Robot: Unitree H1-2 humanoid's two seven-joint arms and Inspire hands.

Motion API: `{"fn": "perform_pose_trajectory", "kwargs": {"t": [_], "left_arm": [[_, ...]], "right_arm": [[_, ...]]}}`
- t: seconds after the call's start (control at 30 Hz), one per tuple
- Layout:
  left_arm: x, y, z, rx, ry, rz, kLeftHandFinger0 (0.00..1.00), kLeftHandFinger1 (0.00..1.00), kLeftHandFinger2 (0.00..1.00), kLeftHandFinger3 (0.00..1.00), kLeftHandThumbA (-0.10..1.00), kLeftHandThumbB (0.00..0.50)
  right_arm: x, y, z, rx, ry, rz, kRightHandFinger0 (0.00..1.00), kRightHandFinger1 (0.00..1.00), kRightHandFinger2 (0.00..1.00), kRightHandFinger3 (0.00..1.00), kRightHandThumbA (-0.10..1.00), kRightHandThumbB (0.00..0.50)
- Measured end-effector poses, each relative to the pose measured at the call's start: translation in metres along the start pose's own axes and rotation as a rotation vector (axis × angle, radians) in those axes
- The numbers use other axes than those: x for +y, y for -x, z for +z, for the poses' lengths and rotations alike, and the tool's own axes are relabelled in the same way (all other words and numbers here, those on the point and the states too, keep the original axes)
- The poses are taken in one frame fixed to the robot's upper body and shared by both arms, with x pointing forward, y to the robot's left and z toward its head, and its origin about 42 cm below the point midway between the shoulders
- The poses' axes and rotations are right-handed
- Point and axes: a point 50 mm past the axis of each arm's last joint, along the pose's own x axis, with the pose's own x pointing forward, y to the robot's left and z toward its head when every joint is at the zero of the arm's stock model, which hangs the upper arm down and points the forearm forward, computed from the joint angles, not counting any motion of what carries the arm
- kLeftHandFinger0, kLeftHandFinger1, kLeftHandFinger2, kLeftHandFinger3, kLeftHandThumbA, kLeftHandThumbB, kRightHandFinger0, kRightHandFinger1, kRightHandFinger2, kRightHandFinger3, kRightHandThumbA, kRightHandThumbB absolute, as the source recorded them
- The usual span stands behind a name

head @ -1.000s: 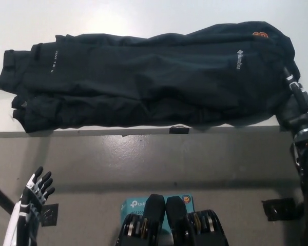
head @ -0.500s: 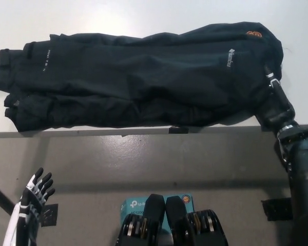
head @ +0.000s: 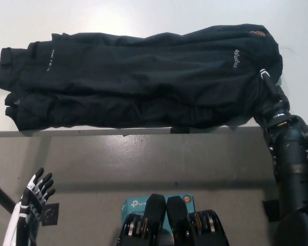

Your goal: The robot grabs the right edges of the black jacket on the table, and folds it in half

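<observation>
Fingers of the black right hand [head: 269,95] press into the crumpled black fabric jacket's [head: 138,82] right edge on the white table [head: 143,15], grip unclear; the spread-fingered white left hand [head: 37,190] rests low.

A white flat table top [head: 143,18] fills the upper part of the frame. Below it lies grey floor [head: 143,159], and a teal cardboard box [head: 136,204] sits at bottom middle.

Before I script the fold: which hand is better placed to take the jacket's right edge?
Right. The black right hand is already at the black jacket's right edge on the table; the white left hand hangs low, below the table.
</observation>
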Motion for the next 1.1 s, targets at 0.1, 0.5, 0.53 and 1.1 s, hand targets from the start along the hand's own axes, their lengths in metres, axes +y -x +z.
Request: {"fn": "perform_pose_trajectory", "kwargs": {"t": [0.1, 0.5, 0.53, 1.1], "left_arm": [[-0.002, 0.0, 0.0, 0.0, 0.002, -0.007, 1.0, 1.0, 1.0, 1.0, 1.0, 0.264], [-0.011, -0.012, 0.005, -0.026, 0.01, -0.038, 1.0, 1.0, 1.0, 1.0, 1.0, 0.24], [-0.012, -0.013, 0.005, -0.027, 0.011, -0.04, 1.0, 1.0, 1.0, 1.0, 1.0, 0.239], [-0.016, -0.022, 0.004, -0.04, 0.009, -0.055, 1.0, 1.0, 1.0, 1.0, 1.0, 0.226]], "right_arm": [[0.002, 0.001, 0.005, -0.026, 0.012, -0.008, 0.0, 0.1, 0.66, 1.0, -0.1, 0.058], [-0.014, 0.009, 0.052, -0.16, 0.022, -0.066, 0.0, 0.07, 0.64, 0.95, -0.1, 0.059], [-0.018, 0.01, 0.059, -0.173, 0.022, -0.076, 0.0, 0.09, 0.64, 0.99, -0.1, 0.059], [-0.002, 0.022, 0.125, -0.333, 0.147, -0.036, 0.0, 0.37, 0.84, 0.93, -0.1, 0.118]]}}
